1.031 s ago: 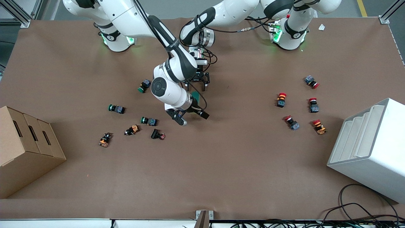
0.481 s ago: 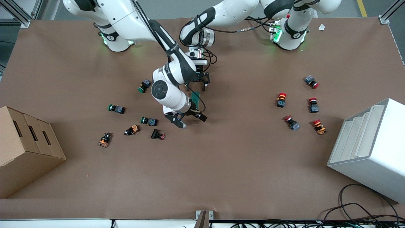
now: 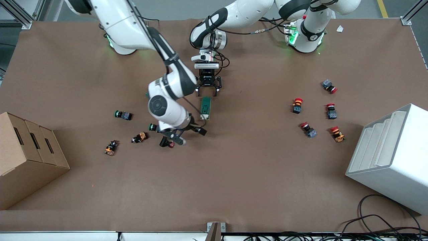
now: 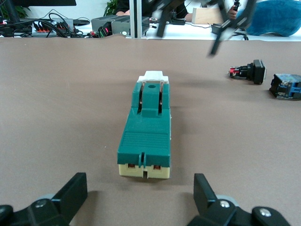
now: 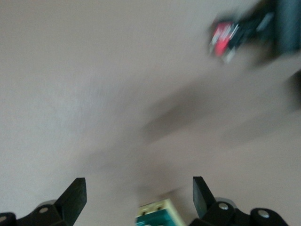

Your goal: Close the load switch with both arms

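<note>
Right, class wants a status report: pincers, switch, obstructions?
Left pincer open, just short of the long dark green load switch. Right pincer open, beside it, empty. Switch flat on brown table, nothing blocking.

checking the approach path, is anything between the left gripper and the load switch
Nothing: in the left wrist view only bare table lies between the open left gripper and the load switch.

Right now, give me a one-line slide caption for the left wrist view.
Left gripper, jaws open, faces the green load switch lying free on the brown table, two push-buttons off to one side.
</note>
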Controlling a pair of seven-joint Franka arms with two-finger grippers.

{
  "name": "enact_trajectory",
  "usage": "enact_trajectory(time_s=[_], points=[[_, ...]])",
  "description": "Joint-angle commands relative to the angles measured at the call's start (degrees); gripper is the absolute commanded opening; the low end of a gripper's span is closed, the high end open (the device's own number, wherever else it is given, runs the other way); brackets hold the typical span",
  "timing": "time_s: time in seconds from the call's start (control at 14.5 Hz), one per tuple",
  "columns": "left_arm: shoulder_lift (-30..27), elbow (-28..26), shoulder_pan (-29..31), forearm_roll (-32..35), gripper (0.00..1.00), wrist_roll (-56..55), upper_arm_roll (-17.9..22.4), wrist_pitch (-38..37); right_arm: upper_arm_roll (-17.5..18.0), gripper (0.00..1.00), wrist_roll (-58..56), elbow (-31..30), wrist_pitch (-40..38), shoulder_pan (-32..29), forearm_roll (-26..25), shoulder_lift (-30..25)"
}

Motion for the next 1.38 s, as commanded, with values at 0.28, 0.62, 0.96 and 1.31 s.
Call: enact_trajectory(time_s=[0.28, 0.62, 0.96, 1.31], points=[[1.8, 2.9, 0.0, -3.4, 0.99, -0.6, 0.0, 1.9, 0.8, 1.0, -23.9, -1.1, -22.5, -16.7, -9.9, -14.4], [-0.4, 7.4, 0.2, -14.0, 0.99, 7.2, -1.5, 1.9, 2.3, 1.0, -35.4, -1.3, -32.1, -25.5, -19.8, -22.4], [-4.9, 11.1, 1.7, -25.2, 0.99, 16.6, -1.7, 2.1, 4.8, 1.0, -44.3, -1.7, -39.0, -33.6, -21.2, -29.5], [-11.4, 15.2, 6.1, -38.6, 1.0, 30.4, -2.1, 2.4, 4.3, 1.0, -44.2, -1.1, -42.6, -33.6, -21.3, -33.3]])
